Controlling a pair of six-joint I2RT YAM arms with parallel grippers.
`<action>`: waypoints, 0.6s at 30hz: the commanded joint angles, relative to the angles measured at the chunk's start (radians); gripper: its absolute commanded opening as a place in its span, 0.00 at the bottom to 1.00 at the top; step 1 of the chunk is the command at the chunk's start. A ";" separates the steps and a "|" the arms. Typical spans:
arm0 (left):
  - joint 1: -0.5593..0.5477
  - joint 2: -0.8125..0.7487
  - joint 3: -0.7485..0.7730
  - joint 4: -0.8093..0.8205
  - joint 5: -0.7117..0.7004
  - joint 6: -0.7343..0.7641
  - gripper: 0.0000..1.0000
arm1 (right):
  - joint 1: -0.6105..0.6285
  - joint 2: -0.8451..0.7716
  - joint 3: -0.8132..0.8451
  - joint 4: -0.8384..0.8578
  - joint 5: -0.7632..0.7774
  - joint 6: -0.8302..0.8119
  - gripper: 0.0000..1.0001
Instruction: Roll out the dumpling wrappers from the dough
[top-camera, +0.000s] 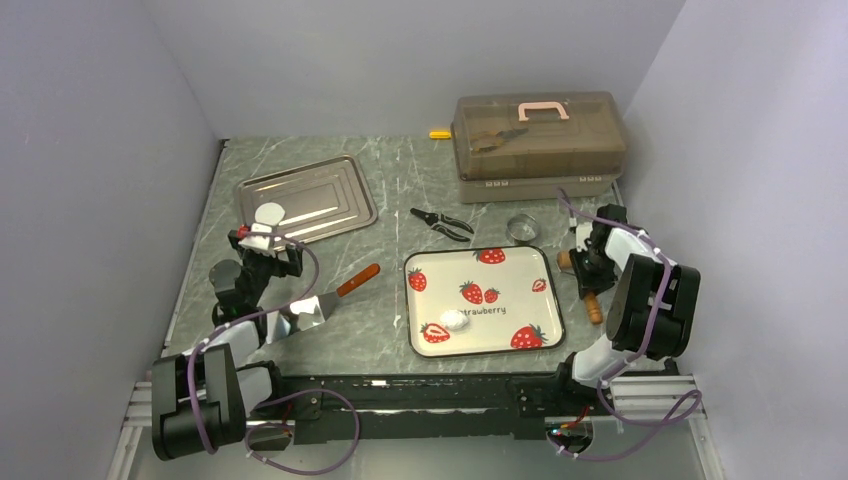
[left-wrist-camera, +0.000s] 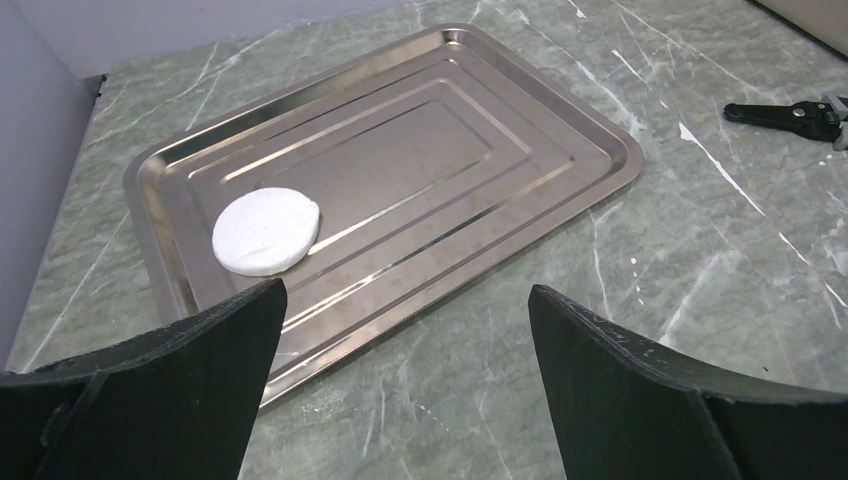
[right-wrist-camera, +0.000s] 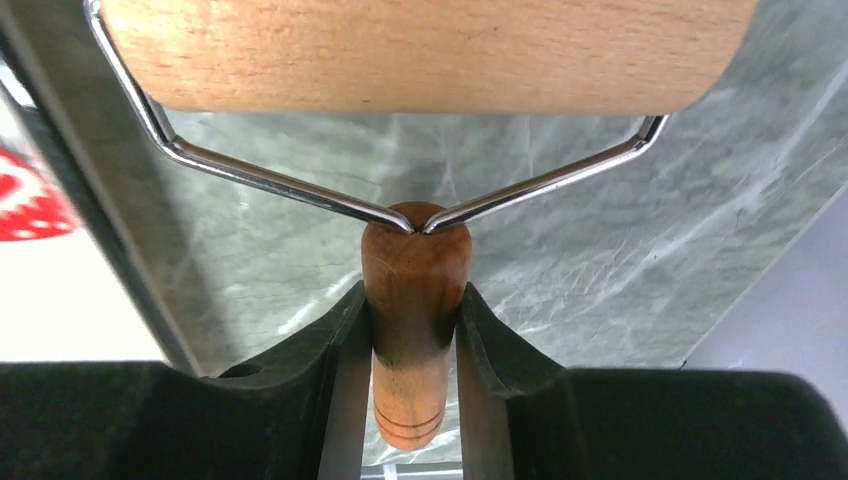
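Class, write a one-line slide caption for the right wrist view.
Right gripper closed on the handle of the brown wooden roller with its steel wire frame, over the green marbled table.

The top camera looks down from above and behind my bases over the whole table (top-camera: 400, 190). My left wrist camera sits low behind my left claw (left-wrist-camera: 405, 300), facing the steel tray (left-wrist-camera: 450, 150) ahead, which the top view shares. My right wrist camera looks, very close, past my right claw (right-wrist-camera: 413, 300) at the roller handle (right-wrist-camera: 415, 260).
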 joint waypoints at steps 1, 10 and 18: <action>0.008 -0.036 0.041 -0.030 0.042 0.021 0.99 | 0.047 -0.025 0.127 -0.051 -0.075 0.056 0.00; 0.019 0.014 0.131 -0.193 0.126 0.104 0.99 | 0.186 -0.165 0.324 -0.205 -0.120 0.348 0.00; -0.110 -0.045 0.547 -0.852 0.218 0.425 0.76 | 0.318 -0.207 0.353 -0.267 -0.370 0.533 0.00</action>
